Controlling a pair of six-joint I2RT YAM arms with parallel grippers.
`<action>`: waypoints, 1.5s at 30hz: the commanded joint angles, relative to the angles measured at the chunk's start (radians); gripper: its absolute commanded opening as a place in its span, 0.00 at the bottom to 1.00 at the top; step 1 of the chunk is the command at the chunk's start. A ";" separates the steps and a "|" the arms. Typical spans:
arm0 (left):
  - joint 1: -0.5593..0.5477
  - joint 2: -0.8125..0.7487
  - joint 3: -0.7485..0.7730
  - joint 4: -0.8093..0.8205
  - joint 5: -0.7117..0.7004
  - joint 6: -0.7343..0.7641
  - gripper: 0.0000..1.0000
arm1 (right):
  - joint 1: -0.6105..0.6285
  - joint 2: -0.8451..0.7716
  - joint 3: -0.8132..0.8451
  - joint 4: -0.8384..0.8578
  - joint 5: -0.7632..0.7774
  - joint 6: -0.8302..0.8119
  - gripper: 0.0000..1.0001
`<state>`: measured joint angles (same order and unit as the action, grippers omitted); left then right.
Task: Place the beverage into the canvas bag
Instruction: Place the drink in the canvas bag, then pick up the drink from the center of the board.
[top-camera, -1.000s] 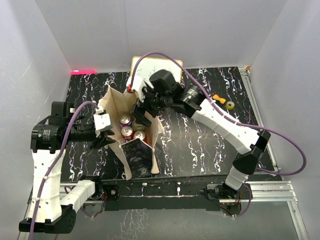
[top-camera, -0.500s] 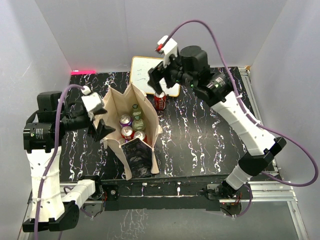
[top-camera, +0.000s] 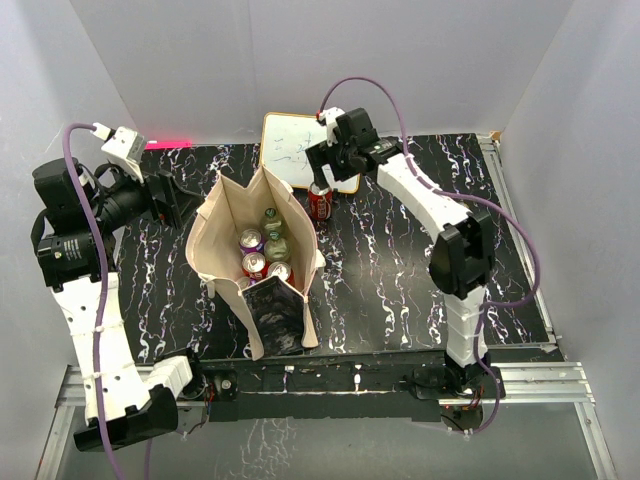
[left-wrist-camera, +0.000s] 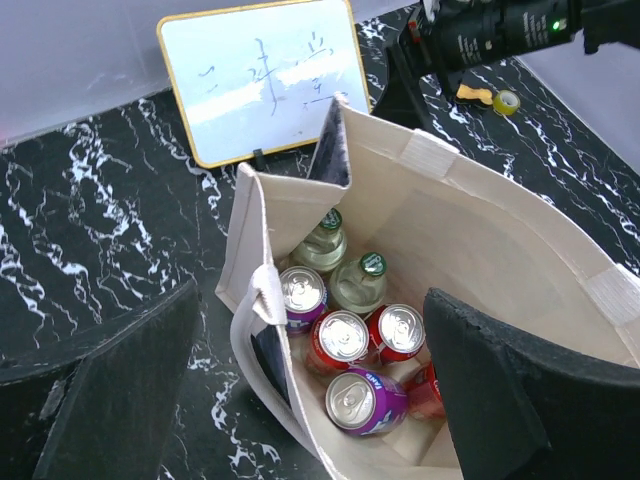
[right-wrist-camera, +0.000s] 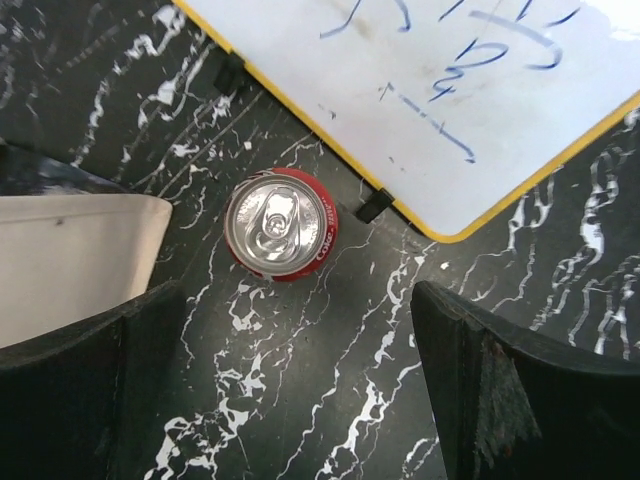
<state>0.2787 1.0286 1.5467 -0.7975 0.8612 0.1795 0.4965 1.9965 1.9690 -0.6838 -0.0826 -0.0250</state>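
The canvas bag stands open at the table's left-middle. Inside it are several cans, among them a purple can and a red one, plus two green-capped bottles. Another beverage, a red can, stands upright on the table between the bag and the whiteboard. My right gripper hovers open just above and behind that red can, its fingers apart from it. Left of the bag, my left gripper is raised and open, holding nothing. The left wrist view looks down into the bag.
A yellow-framed whiteboard leans at the back, right behind the red can. A yellow tape roll and a small orange piece lie at the back right. White walls enclose the black marbled table.
My left gripper let go of the bag's left rim, opened wide and drew back up and left. My right arm moved away from the bag and swung back over the red can.
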 joint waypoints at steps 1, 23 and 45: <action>0.037 -0.003 -0.025 0.054 -0.016 -0.074 0.90 | 0.005 0.076 0.113 0.000 -0.023 -0.032 0.99; 0.039 0.087 -0.020 0.067 -0.020 0.019 0.89 | 0.039 0.322 0.240 -0.059 0.008 -0.121 0.96; 0.037 0.090 -0.030 -0.156 0.024 0.182 0.81 | 0.039 0.116 0.222 -0.010 -0.025 -0.253 0.08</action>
<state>0.3122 1.1206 1.4902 -0.8639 0.8833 0.3489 0.5365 2.3062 2.1601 -0.7837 -0.0975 -0.2306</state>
